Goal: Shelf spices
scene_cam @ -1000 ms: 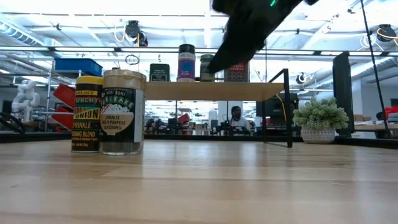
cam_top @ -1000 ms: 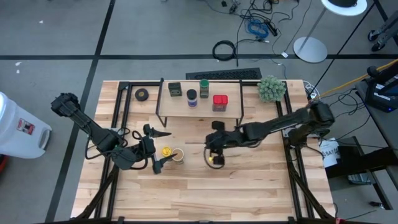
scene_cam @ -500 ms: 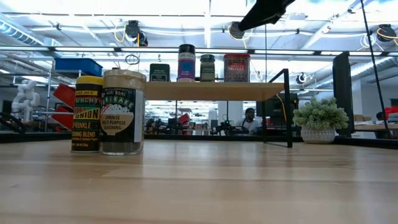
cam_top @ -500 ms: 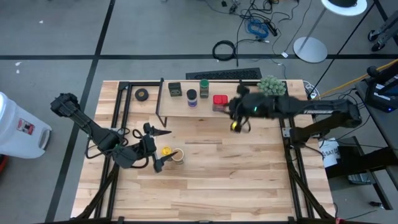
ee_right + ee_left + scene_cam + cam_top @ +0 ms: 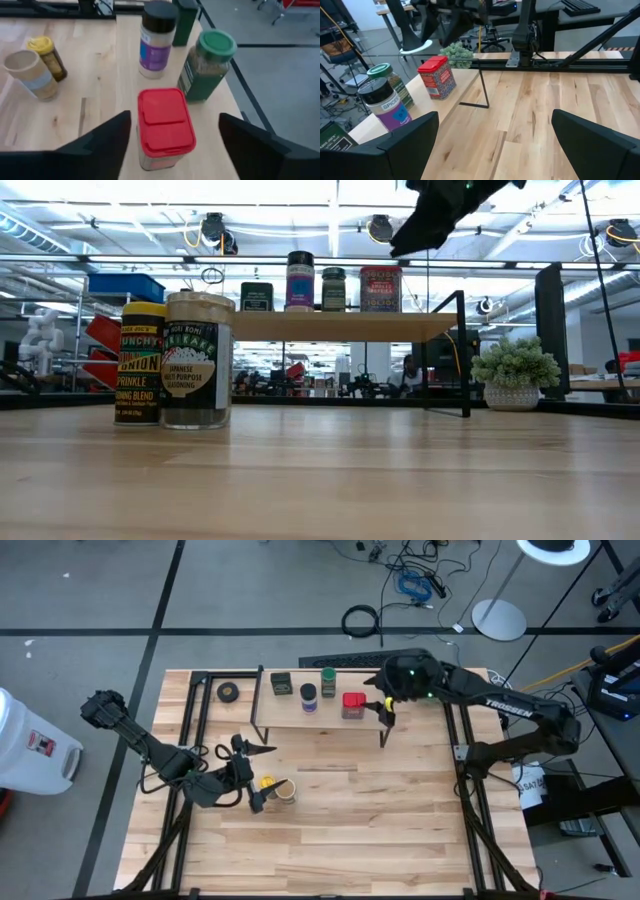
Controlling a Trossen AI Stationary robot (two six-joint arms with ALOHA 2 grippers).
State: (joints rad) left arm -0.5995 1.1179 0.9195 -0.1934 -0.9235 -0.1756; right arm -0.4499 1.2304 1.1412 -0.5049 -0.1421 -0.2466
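Red square tin (image 5: 165, 125) stands on shelf (image 5: 210, 135) between open right tool (image 5: 172, 137) fingers.

A robotics lab or workshop. The butcher-block table (image 5: 330, 830) stands on a black metal frame over a grey concrete floor (image 5: 90, 590) strewn with coiled cables (image 5: 361, 619). Beyond the table, ceiling strip lights (image 5: 330, 220), workbenches and a seated person (image 5: 410, 372) fill a large open room.

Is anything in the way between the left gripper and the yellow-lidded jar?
Nothing visible. The open left gripper sits high above the yellow-lidded jar, with only open air between them.
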